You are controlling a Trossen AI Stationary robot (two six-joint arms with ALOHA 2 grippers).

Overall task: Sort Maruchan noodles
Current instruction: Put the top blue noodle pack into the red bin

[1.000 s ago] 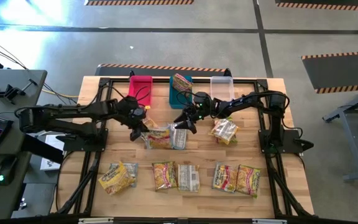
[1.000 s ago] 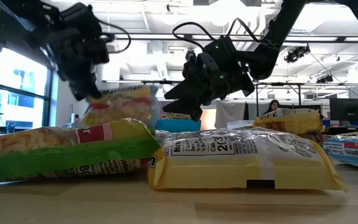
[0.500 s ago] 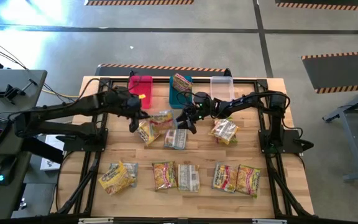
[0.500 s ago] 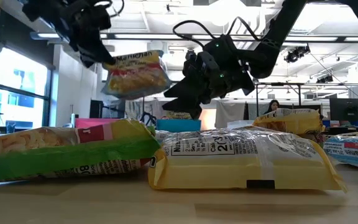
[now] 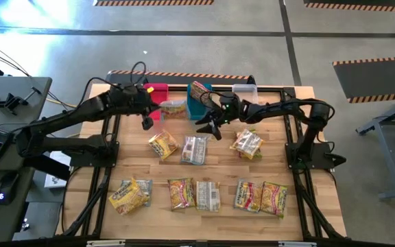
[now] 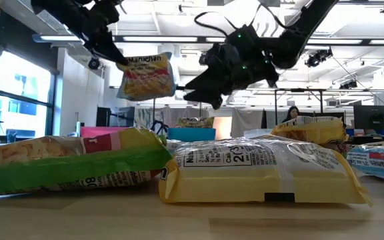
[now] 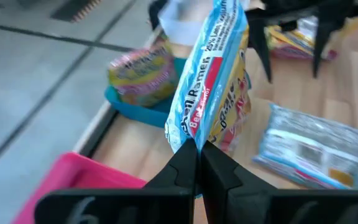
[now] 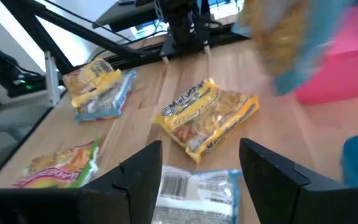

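Observation:
My left gripper (image 5: 151, 115) is shut on a yellow Maruchan packet with a blue edge (image 5: 173, 108), held in the air between the pink bin (image 5: 155, 90) and the blue bin (image 5: 199, 101). The low view shows that packet (image 6: 145, 77) hanging high above the table. My right gripper (image 5: 208, 127) hovers open over the table's middle, above a silvery grey packet (image 5: 194, 149), touching nothing. A yellow packet (image 5: 162, 145) and another (image 5: 247, 144) lie flat nearby. Several more packets lie in a row near the near edge (image 5: 208, 195). One packet (image 5: 199, 88) lies in the blue bin. My left gripper pinches the yellow packet between its two shut fingers at an edge near a corner (image 7: 194, 142), seen in the low view as the upper corner (image 6: 127, 62). The fingers come from the table's left side, slanting down. The packet is lifted clear and hangs tilted below them.
A clear bin (image 5: 244, 92) stands at the far edge, right of the blue one. Black frame rails (image 5: 293, 147) run along the table's sides. Bare wood lies between the middle packets and the near row (image 5: 218, 168). A person sits far off in the room (image 6: 292, 115).
My left gripper, shut on the yellow packet, has risen and moved toward the far edge, from the table's middle up to the bins. The packet has gone from resting on the table to hanging clear in the air. My right gripper has risen a little.

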